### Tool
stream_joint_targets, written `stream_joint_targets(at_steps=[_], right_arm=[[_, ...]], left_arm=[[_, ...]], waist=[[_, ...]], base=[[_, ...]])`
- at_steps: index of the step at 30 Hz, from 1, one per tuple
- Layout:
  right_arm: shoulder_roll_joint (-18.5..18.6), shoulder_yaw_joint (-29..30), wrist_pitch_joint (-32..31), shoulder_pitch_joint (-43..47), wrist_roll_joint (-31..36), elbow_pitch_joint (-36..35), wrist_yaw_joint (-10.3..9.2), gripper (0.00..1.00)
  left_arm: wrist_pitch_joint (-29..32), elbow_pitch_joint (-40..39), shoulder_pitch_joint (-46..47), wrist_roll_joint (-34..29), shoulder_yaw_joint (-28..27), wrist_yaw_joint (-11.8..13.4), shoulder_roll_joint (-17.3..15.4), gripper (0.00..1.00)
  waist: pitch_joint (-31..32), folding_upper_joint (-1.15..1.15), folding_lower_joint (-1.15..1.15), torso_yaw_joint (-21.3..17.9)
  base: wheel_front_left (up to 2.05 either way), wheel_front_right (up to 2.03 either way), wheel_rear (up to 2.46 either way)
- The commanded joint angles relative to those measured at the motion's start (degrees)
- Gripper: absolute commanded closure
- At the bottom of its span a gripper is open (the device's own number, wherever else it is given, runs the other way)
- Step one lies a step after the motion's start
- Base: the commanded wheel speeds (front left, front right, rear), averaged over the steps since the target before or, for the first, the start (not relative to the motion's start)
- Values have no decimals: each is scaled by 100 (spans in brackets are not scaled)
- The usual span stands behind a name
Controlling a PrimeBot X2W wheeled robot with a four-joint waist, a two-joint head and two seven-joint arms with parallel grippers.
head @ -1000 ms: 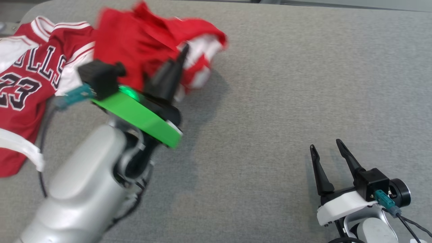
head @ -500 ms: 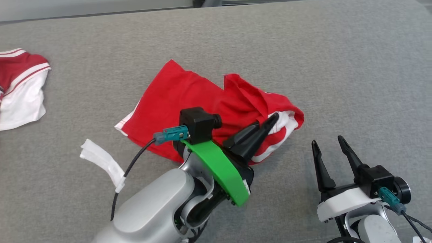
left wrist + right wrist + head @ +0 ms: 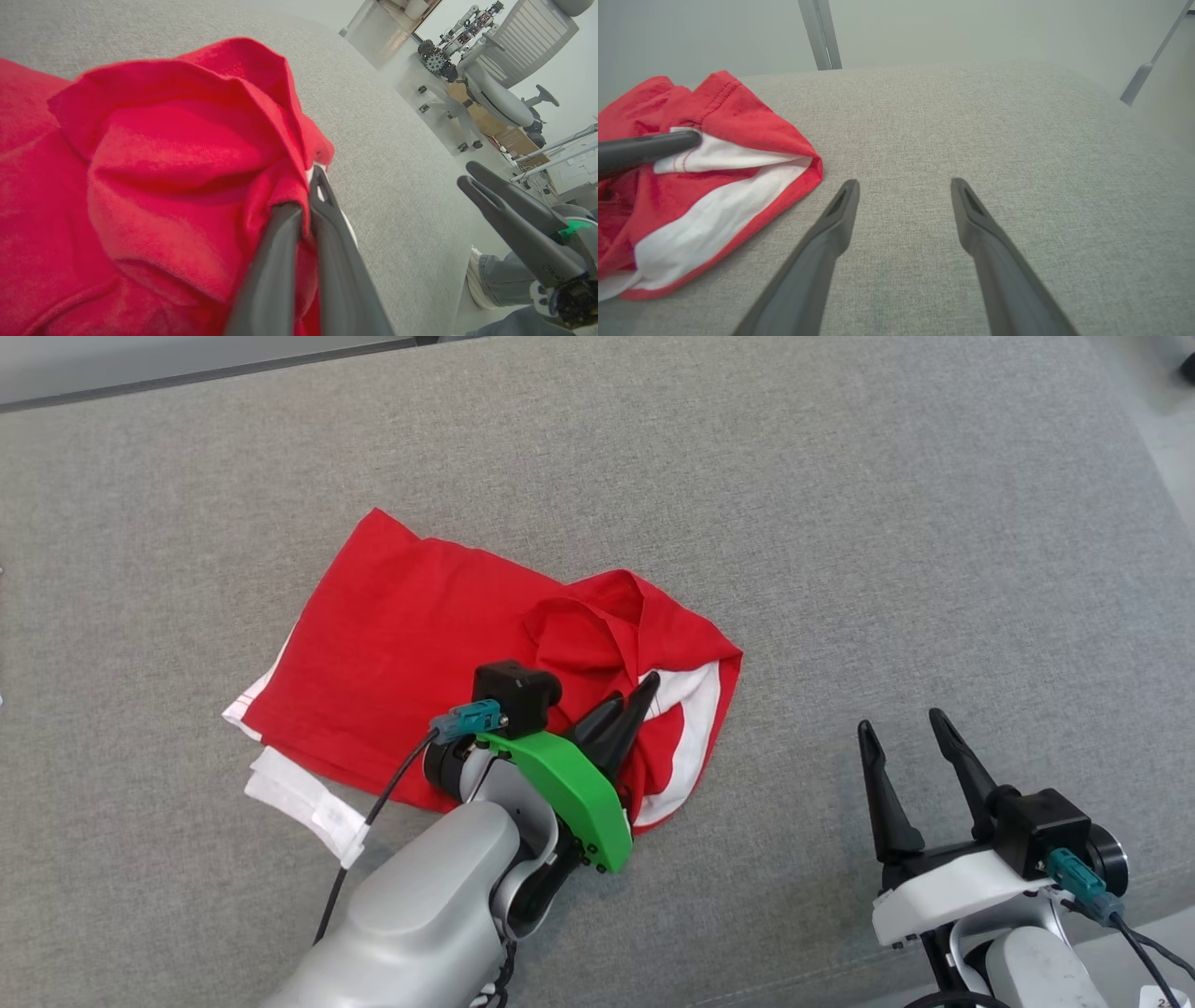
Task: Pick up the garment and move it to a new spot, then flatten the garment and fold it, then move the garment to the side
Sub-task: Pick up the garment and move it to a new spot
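The garment (image 3: 420,644) is red with white bands and lies crumpled on the grey table (image 3: 840,523), its left part spread flat. My left gripper (image 3: 644,686) is shut on a raised fold at its right end. In the left wrist view the fingers (image 3: 304,191) pinch red cloth (image 3: 163,163) between them. My right gripper (image 3: 899,723) stands open to the right of the garment, low over bare table, holding nothing. The right wrist view shows its fingers (image 3: 903,184) apart, the garment (image 3: 738,121) at the left and one left finger (image 3: 658,144) lying across it.
A white tag hangs on my left arm's cable, by the garment's lower left edge. The table's right edge (image 3: 1153,476) runs close to my right arm. Beyond that edge the left wrist view shows an office chair (image 3: 495,93) and a person's shoe (image 3: 479,280).
The head view has swung right, and the numbered jersey at the left has gone out of it. The left gripper, still shut on the red garment, has brought it over near the right gripper.
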State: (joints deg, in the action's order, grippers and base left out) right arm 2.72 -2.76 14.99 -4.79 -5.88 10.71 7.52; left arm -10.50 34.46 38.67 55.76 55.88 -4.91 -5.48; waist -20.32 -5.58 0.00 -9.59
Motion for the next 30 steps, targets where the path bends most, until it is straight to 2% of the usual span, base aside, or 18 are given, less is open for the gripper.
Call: stream_joint_targets(at_steps=[1,2,3,9,13,16,18,19,20,25,27,30], right_arm=[[9,-3,4,78,19,10,-6,0],[10,-5,4,89,30,22,-6,0],[11,-15,4,98,44,33,-6,0],[11,15,4,185,116,52,-6,0],[12,70,4,296,153,14,-6,0],[12,98,4,398,177,-12,-6,0],[12,106,4,472,231,-61,-6,0],[12,115,4,512,254,-81,-6,0],[12,115,4,512,254,-81,-6,0],[11,210,4,681,454,-258,-6,0],[9,235,4,757,528,-296,-6,0],[14,298,4,838,591,-339,-6,0]], left_arm=[[-90,110,77,-81,-4,-29,23,75],[-149,189,78,-66,-14,-56,61,13],[-196,239,79,-57,-17,-70,96,0],[-386,-32,-180,110,-129,-152,180,0],[-423,-547,-599,159,-228,-82,-113,0],[-444,-1048,-1013,50,-282,129,-481,0],[-466,-1429,-1327,-61,-438,355,-727,0],[-469,-1633,-1503,-133,-572,469,-823,0],[-469,-1633,-1503,-133,-572,469,-823,0],[-463,-2561,-2632,-835,-1748,967,-1172,0],[-465,-2776,-3030,-1192,-2148,1035,-1205,0],[-465,-2965,-3587,-1686,-2739,982,-1207,0]], waist=[[51,0,0,45],[82,0,0,65],[117,0,0,85],[378,0,0,235],[578,0,0,352],[731,0,0,437],[836,0,0,494],[887,0,0,524],[887,0,0,524],[1136,0,0,714],[1236,0,0,793],[1362,0,0,905]], base=[[0,0,0],[0,0,0],[0,0,0],[0,0,0],[0,0,0],[0,0,0],[0,0,0],[0,0,0],[0,0,0],[0,0,0],[0,0,0],[0,0,0]])
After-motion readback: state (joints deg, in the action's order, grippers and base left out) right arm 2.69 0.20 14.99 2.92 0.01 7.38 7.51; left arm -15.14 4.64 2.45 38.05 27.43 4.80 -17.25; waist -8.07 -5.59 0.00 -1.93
